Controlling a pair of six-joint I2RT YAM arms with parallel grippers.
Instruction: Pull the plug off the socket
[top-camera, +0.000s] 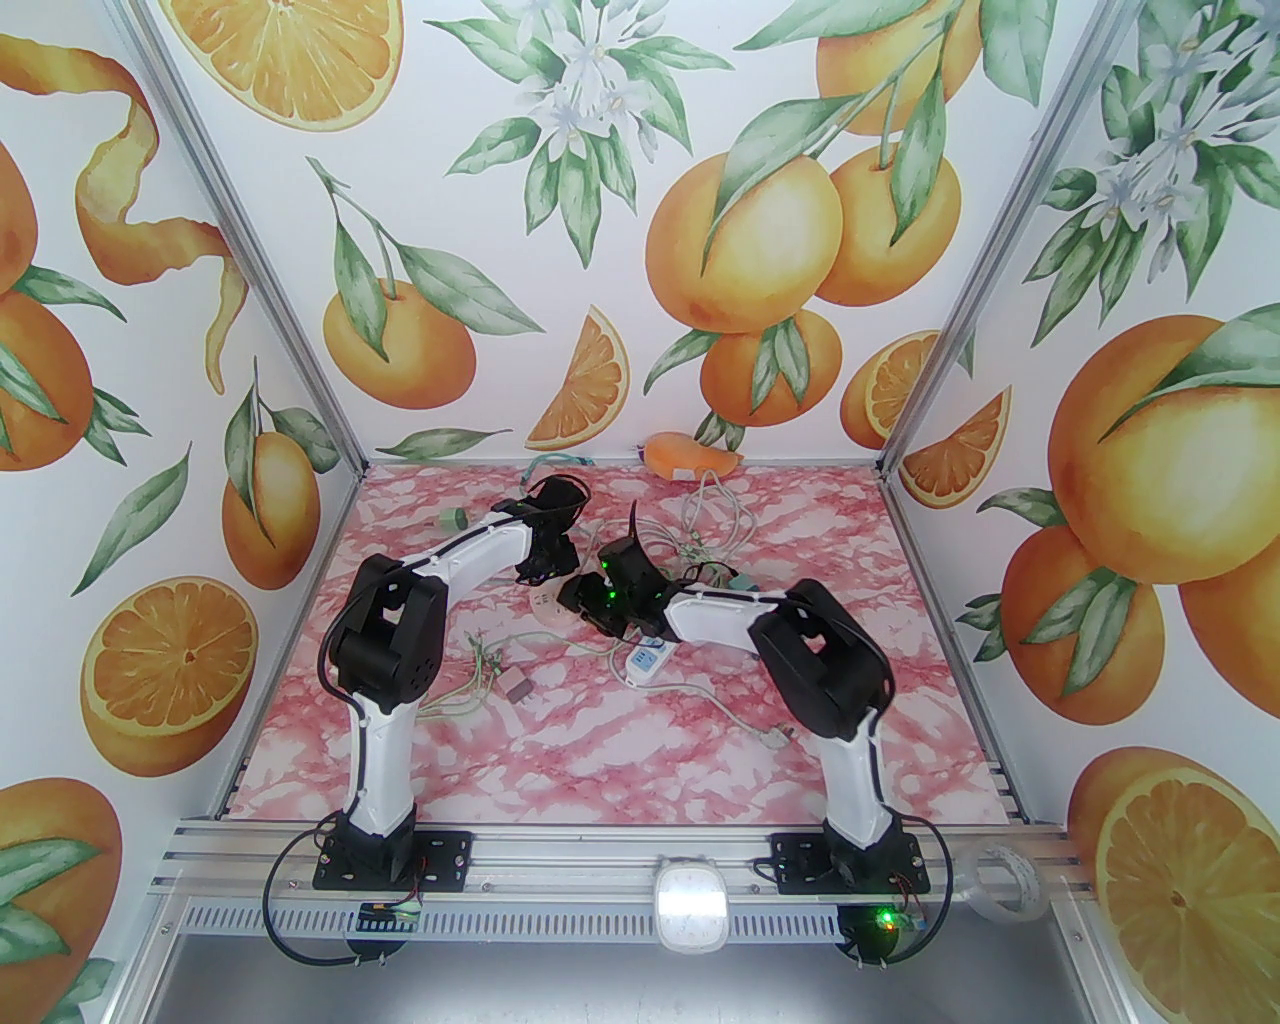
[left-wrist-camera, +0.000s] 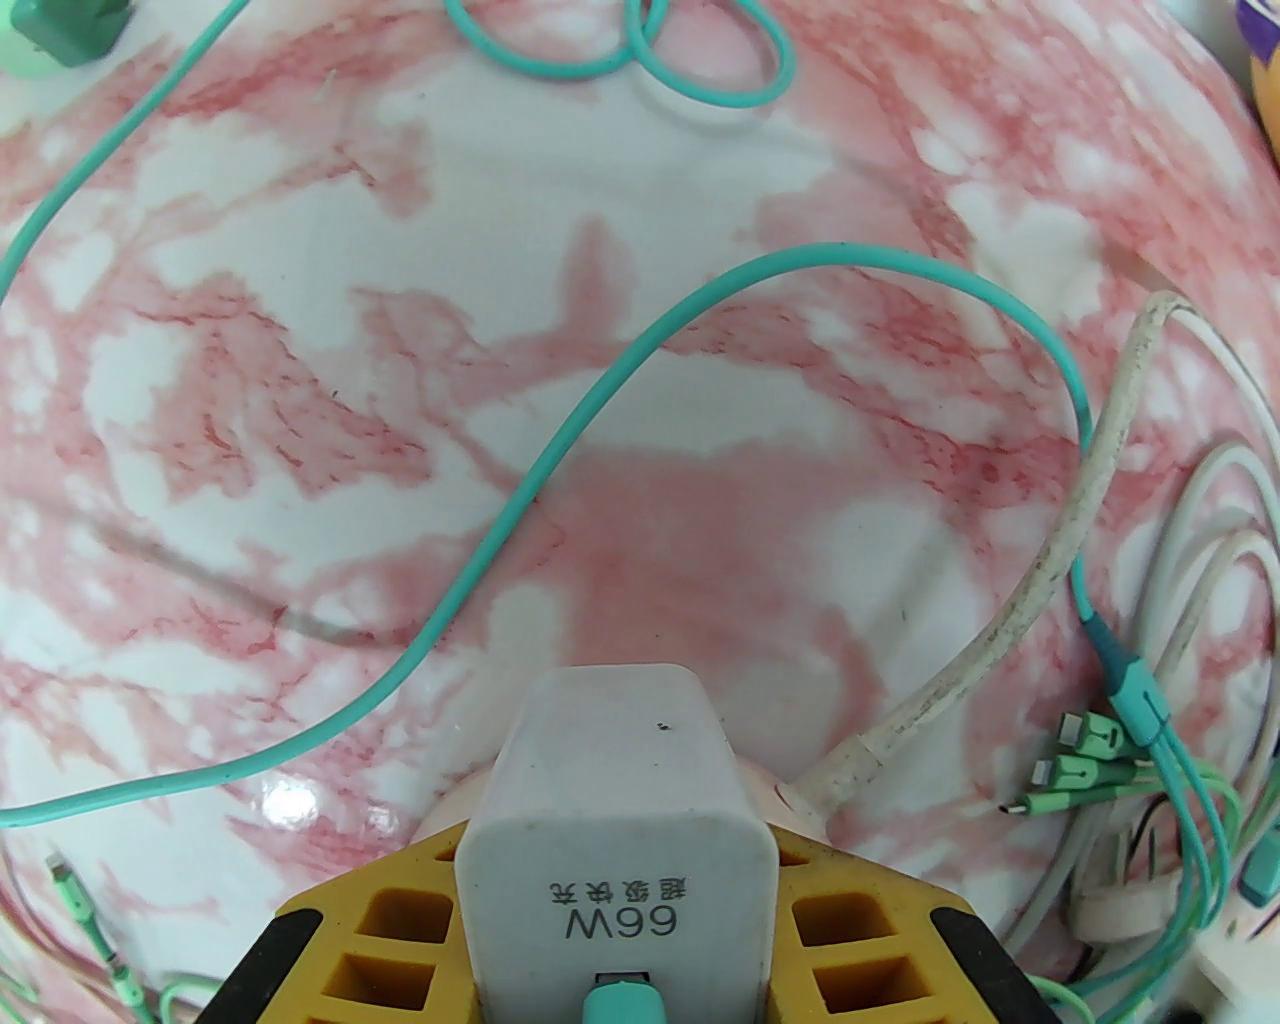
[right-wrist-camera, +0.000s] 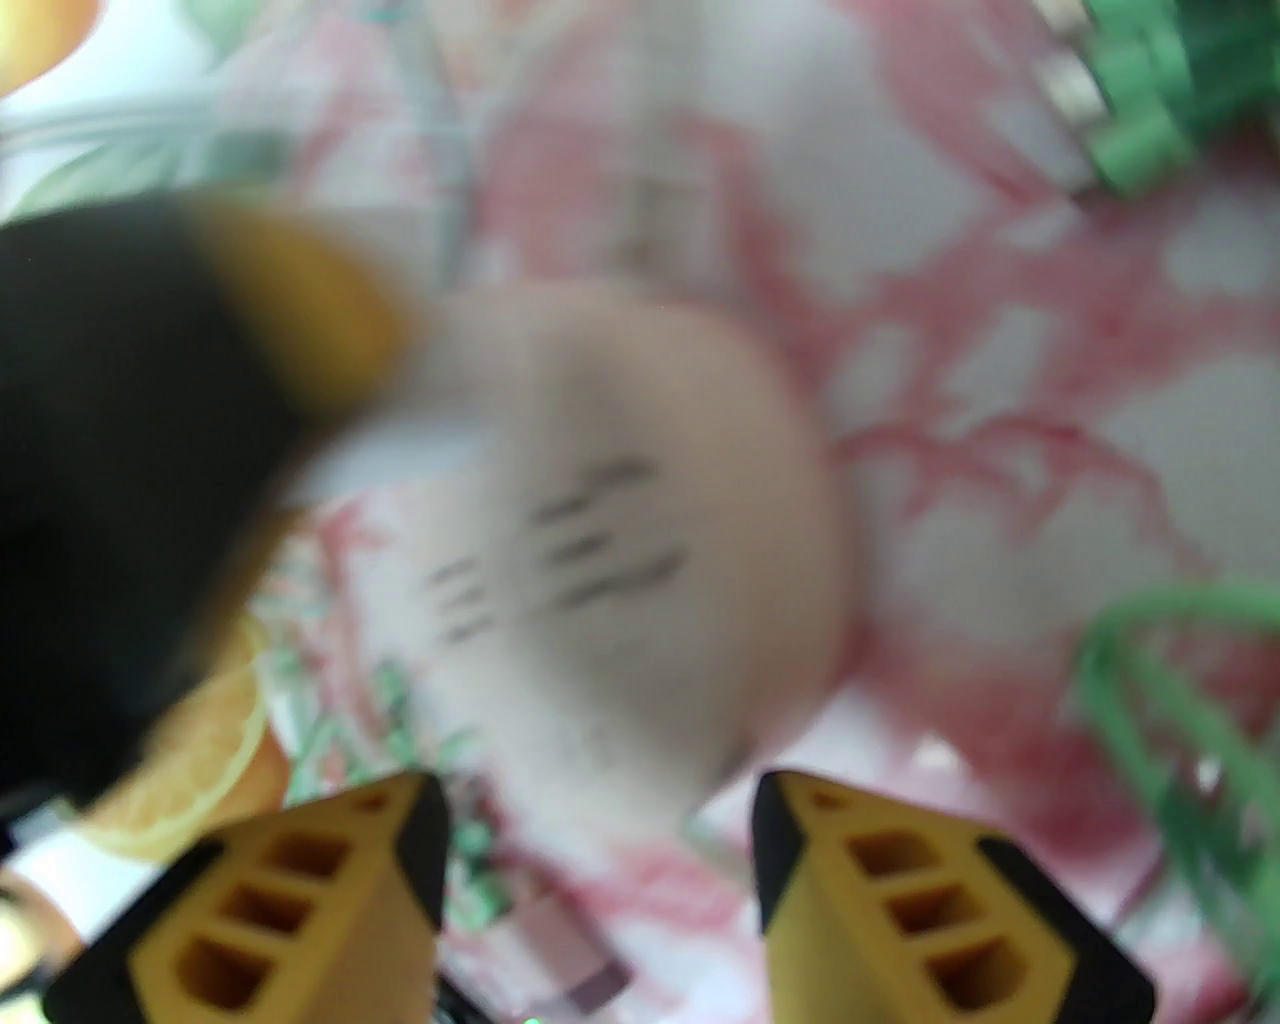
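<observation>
Mid bench (left-wrist-camera: 300, 400), plug (left-wrist-camera: 610, 760) is pinched by left tool (left-wrist-camera: 615, 900); socket (right-wrist-camera: 640, 540) should be pinned by spread right tool (right-wrist-camera: 595, 830) before plug is drawn straight off.

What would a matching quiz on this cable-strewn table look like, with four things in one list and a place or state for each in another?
Things
1. white square charger plug marked 66W
2. thin teal cable
3. round pale pink socket
4. right tool

Places or states
A. lying in loose curves on the pink marbled table
B. clamped in the left tool
C. jaws apart, gripping nothing
D. blurred, dark slots facing the right wrist camera

Pairs: 1-B, 2-A, 3-D, 4-C
</observation>
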